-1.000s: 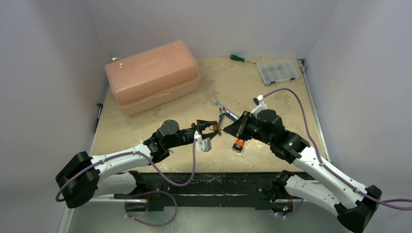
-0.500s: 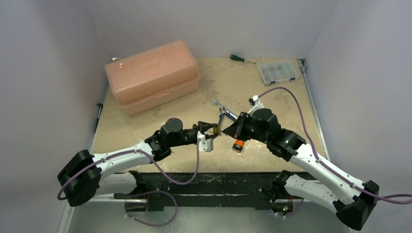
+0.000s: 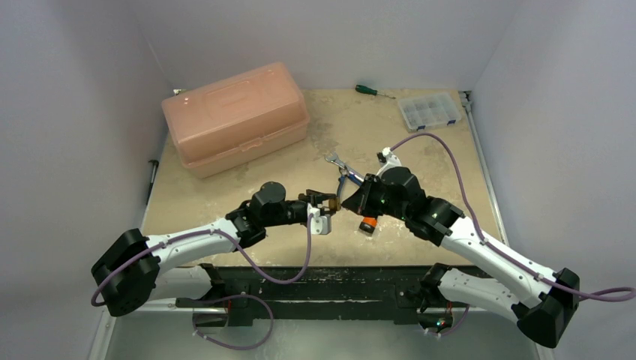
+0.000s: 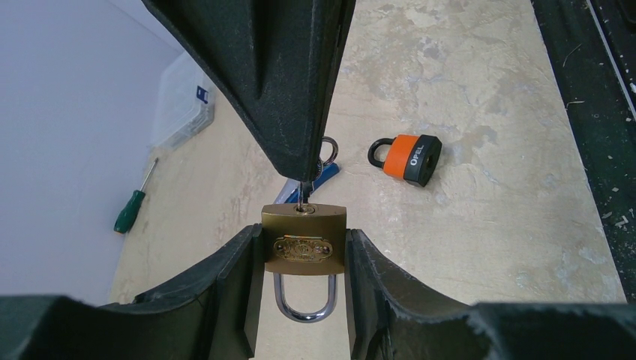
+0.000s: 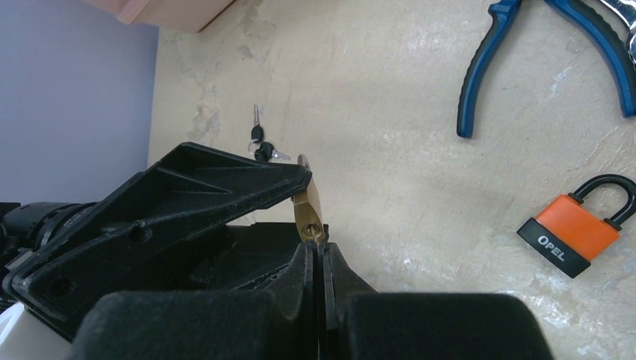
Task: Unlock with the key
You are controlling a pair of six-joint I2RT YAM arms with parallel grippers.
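Versus a second ago, both tools have come down a little, and the tips still meet above the table [image 3: 420, 165]. The orange padlock [image 3: 367, 223], pliers [image 3: 346, 174], pink toolbox [image 3: 235, 116], organizer box [image 3: 429, 110] and screwdriver [image 3: 371, 91] are unmoved.

The top view can't show the contact; it's too small there. The left wrist view does: the left tool pinches the brass padlock [image 4: 304, 249] by its sides, shackle toward the camera and keyhole face away. The key [image 4: 302, 196] sticks out of the right tool's tip, and its blade meets the keyhole. How deep it sits can't be told.

The right wrist view shows the right tool's fingers [image 5: 304, 274] pressed nearly together on the key, which is mostly hidden, with the brass padlock edge-on just ahead. Only this view shows a spare key bunch [image 5: 260, 146] lying on the table beyond the left tool.
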